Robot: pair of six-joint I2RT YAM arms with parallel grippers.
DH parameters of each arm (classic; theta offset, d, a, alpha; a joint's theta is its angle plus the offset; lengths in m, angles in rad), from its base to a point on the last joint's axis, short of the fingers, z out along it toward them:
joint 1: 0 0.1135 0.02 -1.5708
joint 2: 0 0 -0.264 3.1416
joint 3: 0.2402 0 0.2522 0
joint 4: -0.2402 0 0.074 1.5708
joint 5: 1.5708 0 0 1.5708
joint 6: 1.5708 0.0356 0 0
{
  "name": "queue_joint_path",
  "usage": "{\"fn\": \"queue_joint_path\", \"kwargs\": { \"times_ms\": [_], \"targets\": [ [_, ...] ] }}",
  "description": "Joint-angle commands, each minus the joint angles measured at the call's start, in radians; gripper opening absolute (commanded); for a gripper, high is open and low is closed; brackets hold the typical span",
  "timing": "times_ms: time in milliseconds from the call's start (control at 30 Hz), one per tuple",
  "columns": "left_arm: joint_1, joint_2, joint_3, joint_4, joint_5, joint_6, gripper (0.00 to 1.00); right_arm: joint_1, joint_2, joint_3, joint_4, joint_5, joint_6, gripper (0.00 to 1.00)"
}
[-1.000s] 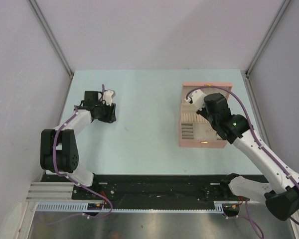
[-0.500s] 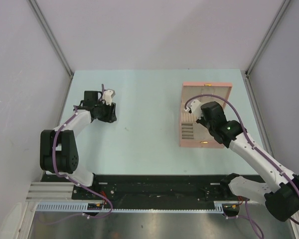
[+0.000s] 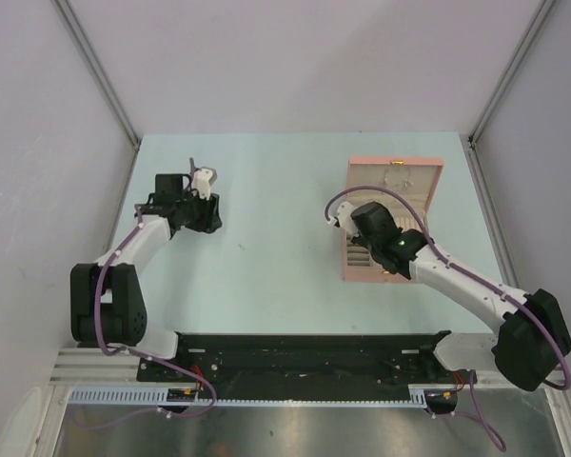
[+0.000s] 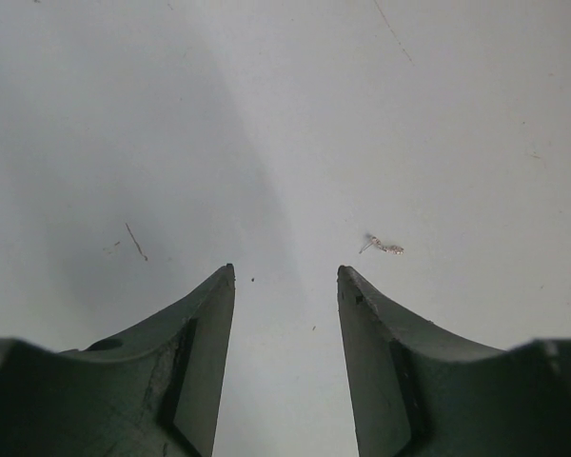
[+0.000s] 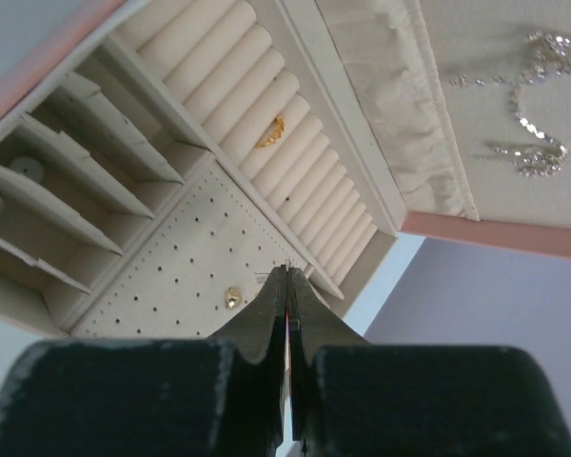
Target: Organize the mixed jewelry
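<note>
A tiny silvery piece of jewelry (image 4: 382, 246) lies on the pale table, just beyond my left gripper's (image 4: 285, 274) right-hand fingertip. That gripper (image 3: 206, 213) is open, pointing down at the far left of the table, with nothing between its fingers. My right gripper (image 5: 287, 270) is shut on something tiny and thin. It hovers over the open pink jewelry box (image 3: 362, 273). Inside the box, a gold ring (image 5: 272, 131) sits in the ring rolls and a gold stud (image 5: 232, 298) on the dotted pad. A sparkly chain (image 5: 533, 143) hangs in the lid. A small speck (image 3: 240, 248) lies mid-table.
The box's lid (image 3: 400, 176) lies open toward the far side. Slotted compartments (image 5: 48, 190) fill the box's left part. A thin dark line (image 4: 134, 241) marks the table left of my left gripper. Grey walls close in the table on three sides.
My right arm has drawn back leftward and nearer, from the lid area to the box's left part. My left gripper has stayed in place and opened slightly.
</note>
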Motion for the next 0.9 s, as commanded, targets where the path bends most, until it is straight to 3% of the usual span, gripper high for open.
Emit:
{"fn": "queue_joint_path", "kwargs": {
  "times_ms": [0,467,867],
  "targets": [
    [0.006,-0.077,-0.015,0.044,0.010,-0.010,0.53,0.027,0.056,-0.006,0.070,0.086,0.014,0.00],
    [0.006,-0.136,0.001,0.069,-0.016,0.002,0.55,0.055,0.218,-0.007,0.132,0.161,-0.019,0.00],
    [0.006,-0.116,0.006,0.074,-0.017,-0.001,0.55,0.067,0.236,-0.007,0.124,0.170,-0.020,0.00]
  ]
}}
